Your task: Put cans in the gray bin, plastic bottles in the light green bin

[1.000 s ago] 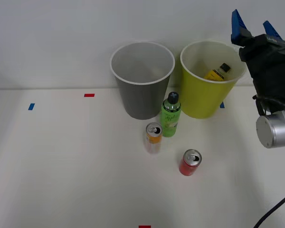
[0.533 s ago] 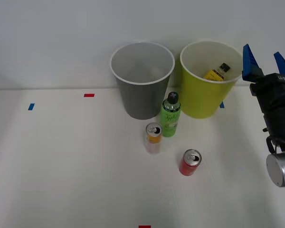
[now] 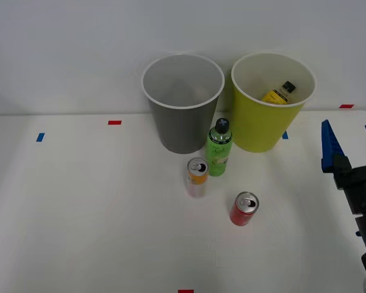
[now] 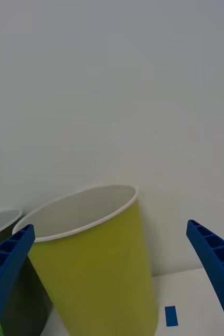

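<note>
Beside light green bin [image 3: 256,131] — right gripper [image 3: 349,141], agape

Even, bright diffuse light. Soft faint shadows under the gray bin [image 3: 182,101] and cans. No glare. Front view sharp throughout.

- The right arm enters the front view at the lower right edge, its dark wrist housing below the fingers.
- The right gripper [image 3: 349,143] points up and away, its two blue ribbed fingers [image 4: 7,265] spread wide apart.
- Nothing sits between the fingers.
</note>
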Motion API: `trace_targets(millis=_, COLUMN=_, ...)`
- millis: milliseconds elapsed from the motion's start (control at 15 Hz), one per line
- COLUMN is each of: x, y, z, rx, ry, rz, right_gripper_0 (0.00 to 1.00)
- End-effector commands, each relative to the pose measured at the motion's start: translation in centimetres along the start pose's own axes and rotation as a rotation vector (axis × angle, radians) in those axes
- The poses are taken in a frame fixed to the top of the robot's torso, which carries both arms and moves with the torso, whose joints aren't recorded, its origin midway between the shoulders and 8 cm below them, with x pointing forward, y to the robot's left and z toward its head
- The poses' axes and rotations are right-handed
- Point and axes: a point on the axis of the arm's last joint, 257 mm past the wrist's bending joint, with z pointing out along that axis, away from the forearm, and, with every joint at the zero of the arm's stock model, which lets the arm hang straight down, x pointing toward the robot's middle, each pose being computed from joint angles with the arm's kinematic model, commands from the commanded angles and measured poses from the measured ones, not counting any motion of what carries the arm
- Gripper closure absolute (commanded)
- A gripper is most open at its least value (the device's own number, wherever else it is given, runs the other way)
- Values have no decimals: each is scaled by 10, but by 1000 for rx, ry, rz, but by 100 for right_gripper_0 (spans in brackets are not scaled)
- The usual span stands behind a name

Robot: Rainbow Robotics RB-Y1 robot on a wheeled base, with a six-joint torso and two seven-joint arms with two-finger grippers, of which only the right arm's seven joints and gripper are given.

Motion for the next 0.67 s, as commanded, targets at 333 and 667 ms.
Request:
trace_targets(millis=333, x=16, y=5, z=-95, rx=1, ry=48, rz=-82, right_gripper_0=0)
trace_targets(millis=667, x=36, y=-10, z=-139, rx=44, ry=65, rz=-150, right_gripper_0=0)
